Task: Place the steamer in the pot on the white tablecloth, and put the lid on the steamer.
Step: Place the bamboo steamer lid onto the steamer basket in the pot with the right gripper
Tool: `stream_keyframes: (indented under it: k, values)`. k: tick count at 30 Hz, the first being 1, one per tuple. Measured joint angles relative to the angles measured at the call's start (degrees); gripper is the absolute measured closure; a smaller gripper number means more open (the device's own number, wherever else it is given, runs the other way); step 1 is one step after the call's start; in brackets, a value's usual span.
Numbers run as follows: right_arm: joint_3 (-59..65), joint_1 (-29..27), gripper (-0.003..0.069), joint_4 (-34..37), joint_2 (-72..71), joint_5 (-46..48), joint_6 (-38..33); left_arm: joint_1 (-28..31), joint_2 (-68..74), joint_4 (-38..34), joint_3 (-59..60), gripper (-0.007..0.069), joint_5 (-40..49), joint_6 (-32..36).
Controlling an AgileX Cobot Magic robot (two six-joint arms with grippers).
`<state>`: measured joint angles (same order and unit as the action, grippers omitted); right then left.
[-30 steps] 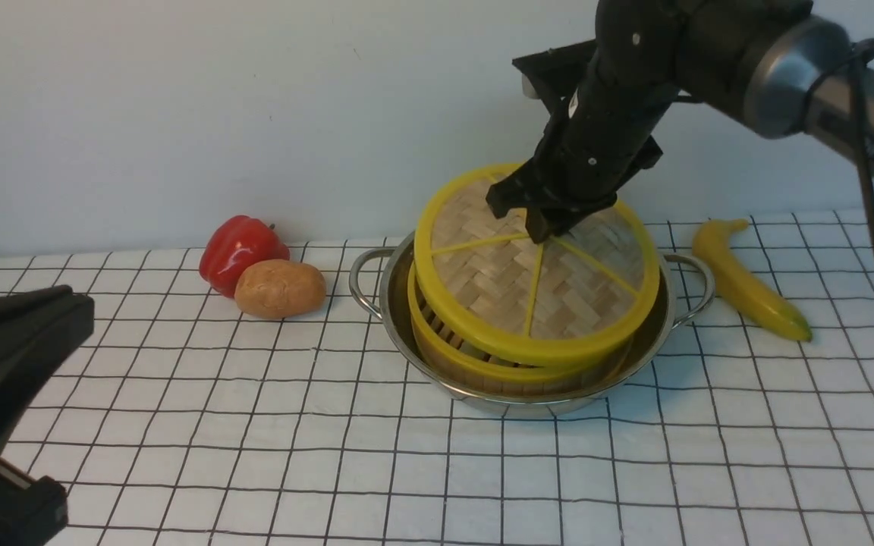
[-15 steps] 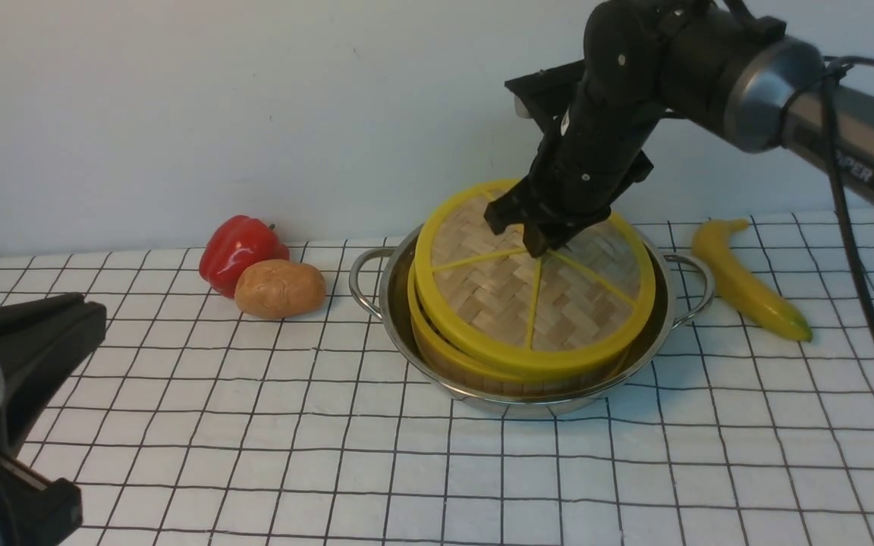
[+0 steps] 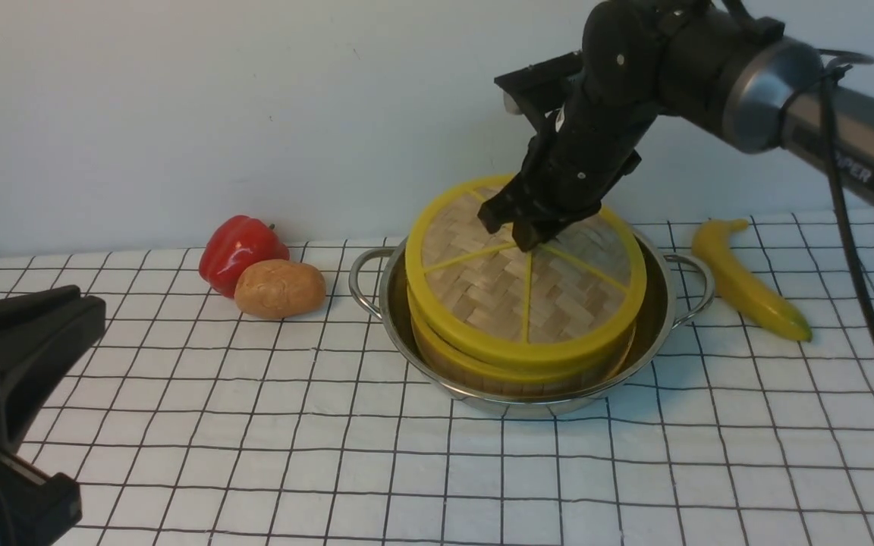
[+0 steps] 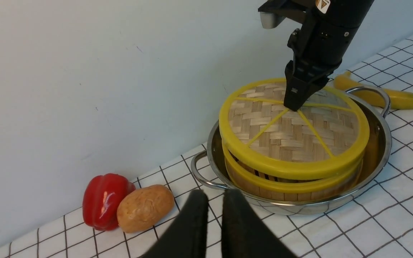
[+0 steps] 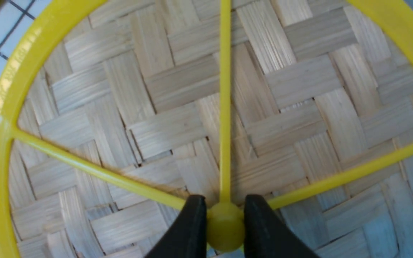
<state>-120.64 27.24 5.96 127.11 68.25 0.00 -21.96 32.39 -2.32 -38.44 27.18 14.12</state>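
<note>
On the white tablecloth (image 3: 331,455), a cloth with a thin black grid covering your desk, the pot (image 3: 657,303) is sitting as a wide, shallow, shiny steel pan with two loop handles. Inside it the steamer (image 3: 513,371) is standing upright, showing a pale wooden wall and a yellow rim. The lid (image 3: 526,299), a flat round disc of woven bamboo strips with a thick yellow rim and thin yellow spokes, is lying on top of the steamer; whether it is fully seated cannot be told.

Your right gripper (image 3: 522,231) is reaching down over the lid's centre, its black fingers pinching the small round yellow knob (image 5: 225,225) from both sides. Your left gripper (image 4: 213,200) is hanging near the desk's front left, well apart from the pot, its fingers standing slightly parted and holding nothing.

Left of the pot, a glossy red pepper (image 3: 240,246) and a matte brown potato (image 3: 279,288) are lying touching each other. A yellow banana (image 3: 748,284) is lying just right of the pot's right handle. Neither arm's path is being blocked by them.
</note>
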Motion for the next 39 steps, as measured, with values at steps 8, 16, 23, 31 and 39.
stream_keyframes:
  k: [8, 16, 23, 31, 39]
  values:
    - [-0.1, 0.1, 0.0511, 0.8, 1.4, 0.2, -0.3, 0.0, 0.0, 0.0, 0.0, 0.0557, 0.0, 0.2]
    - [-0.7, 0.1, 0.0511, 0.8, 2.6, 0.4, -0.4, 0.0, 0.0, -0.1, 0.0, 0.0550, 0.0, 0.2]
    - [-0.7, 0.1, 0.0511, -0.1, 2.9, -1.3, -0.4, 0.0, 0.0, -0.1, 0.0, 0.0550, 0.0, 0.3]
    - [-0.7, 0.1, 0.0511, -0.2, 2.9, -1.3, -0.4, 0.0, 0.3, -0.1, 0.0, 0.0550, -0.1, 0.3]
    - [-0.7, 0.2, 0.0511, -0.1, 2.9, -1.3, 0.0, 0.0, 2.5, -0.1, 0.0, 0.0550, -0.1, 0.3]
